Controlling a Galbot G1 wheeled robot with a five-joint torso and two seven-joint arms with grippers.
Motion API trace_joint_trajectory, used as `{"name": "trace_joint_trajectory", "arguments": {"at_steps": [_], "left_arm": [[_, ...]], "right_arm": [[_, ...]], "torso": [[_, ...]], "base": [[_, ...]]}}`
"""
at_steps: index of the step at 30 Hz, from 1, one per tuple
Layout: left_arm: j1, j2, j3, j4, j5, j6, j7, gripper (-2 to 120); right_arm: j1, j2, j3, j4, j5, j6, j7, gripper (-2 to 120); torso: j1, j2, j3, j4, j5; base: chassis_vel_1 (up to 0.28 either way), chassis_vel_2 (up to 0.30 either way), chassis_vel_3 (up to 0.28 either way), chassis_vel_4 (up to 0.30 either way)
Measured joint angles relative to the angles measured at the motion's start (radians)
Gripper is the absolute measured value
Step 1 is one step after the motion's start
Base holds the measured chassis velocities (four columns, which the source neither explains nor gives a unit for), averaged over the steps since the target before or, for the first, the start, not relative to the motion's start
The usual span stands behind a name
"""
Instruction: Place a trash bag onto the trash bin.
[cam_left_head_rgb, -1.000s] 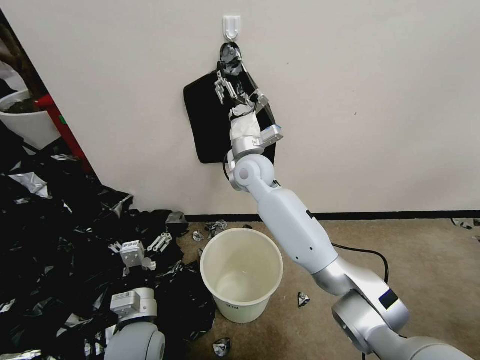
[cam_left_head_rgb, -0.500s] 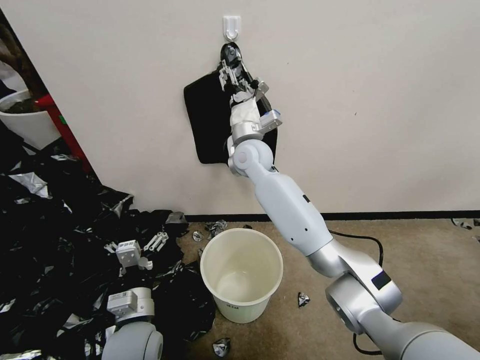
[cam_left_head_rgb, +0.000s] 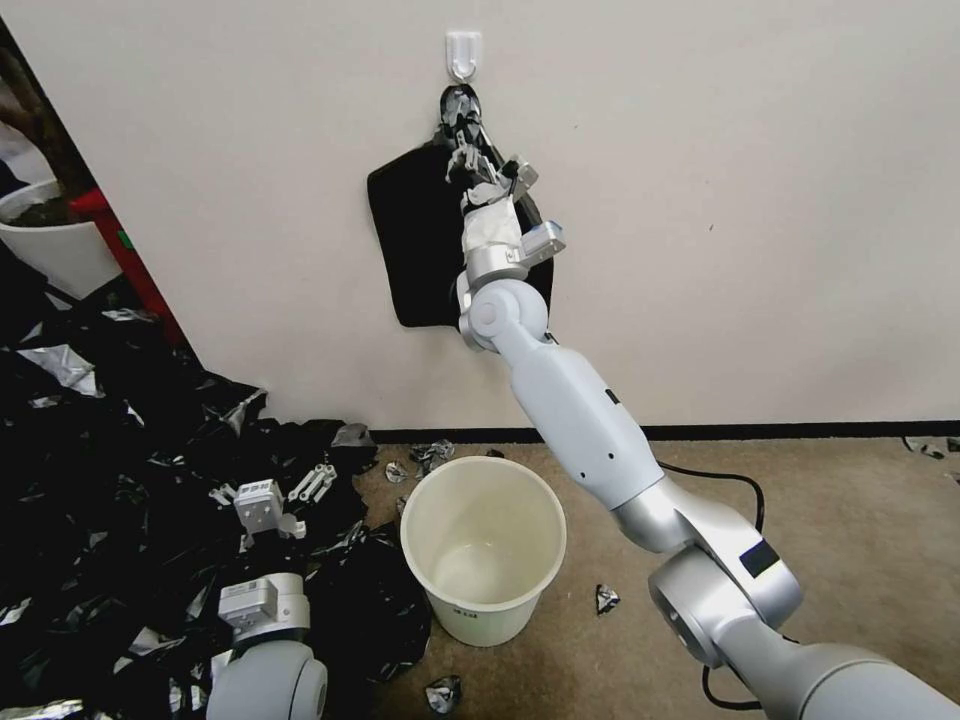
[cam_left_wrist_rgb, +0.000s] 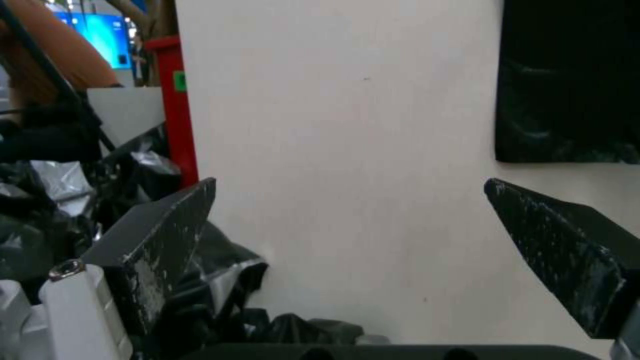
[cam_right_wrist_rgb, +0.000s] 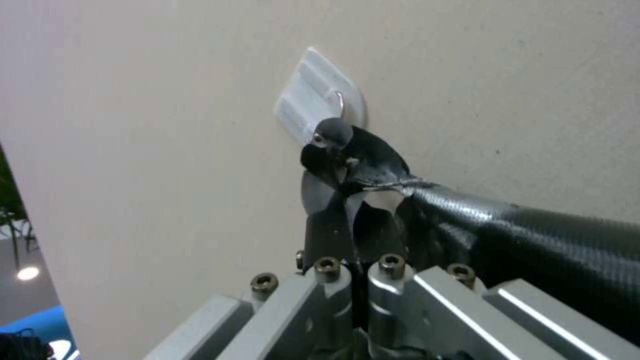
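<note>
Your right gripper (cam_left_head_rgb: 462, 140) is raised to the wall in the upper middle of the head view, just below the white hook (cam_left_head_rgb: 463, 52). In the right wrist view its jaws are pressed together on the glossy black film of the trash bag (cam_right_wrist_rgb: 357, 200), pinching the crumpled neck that hangs from the hook (cam_right_wrist_rgb: 319, 100). From that neck the film runs off toward the lower right of that frame as a dark twisted band. Behind your forearm, a flat black pack (cam_left_head_rgb: 410, 250) hangs against the wall, its lower edge near the middle of the head view.

The trash bin (cam_left_head_rgb: 484, 545) stands upright on the floor in the lower middle of the head view, directly below the hook and close to the wall's dark skirting. Its mouth is open and bare, with no liner over the rim.

Your left gripper (cam_left_head_rgb: 268, 497) sits low in the lower left of the head view, above a heap of black plastic shreds (cam_left_head_rgb: 100, 480) that covers the floor on that side. In the left wrist view its jaws are spread wide with nothing between them, and the dark pads (cam_left_wrist_rgb: 167, 235) face the pale wall.
</note>
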Motion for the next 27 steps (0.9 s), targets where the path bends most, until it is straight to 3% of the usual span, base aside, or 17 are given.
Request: {"name": "trace_joint_trajectory", "arguments": {"at_steps": [19, 23, 25, 27], "left_arm": [[-0.010, -0.008, 0.004, 0.022, 0.009, -0.001, -0.014, 100], [-0.034, 0.021, -0.004, 0.027, -0.041, 0.006, -0.014, 100], [-0.063, 0.062, -0.005, 0.037, -0.139, 0.017, -0.002, 100], [-0.076, 0.079, -0.005, 0.043, -0.179, 0.018, 0.006, 100]], "right_arm": [[-0.194, -0.046, 0.007, 0.141, 0.024, 0.035, -0.215, 0], [-0.303, -0.074, -0.004, 0.204, 0.022, 0.039, -0.335, 0], [-0.403, -0.099, -0.008, 0.228, 0.001, 0.039, -0.423, 0], [-0.438, -0.107, -0.007, 0.229, -0.017, 0.039, -0.444, 0]], "torso": [[0.000, 0.000, 0.000, 0.0001, -0.0001], [0.000, 0.000, 0.000, 0.0001, 0.0000], [0.000, 0.000, 0.000, -0.0001, 0.0001], [0.000, 0.000, 0.000, -0.0001, 0.0001]], "base": [[0.000, 0.000, 0.000, 0.000], [0.000, 0.000, 0.000, 0.000], [0.000, 0.000, 0.000, 0.000], [0.000, 0.000, 0.000, 0.000]]}}
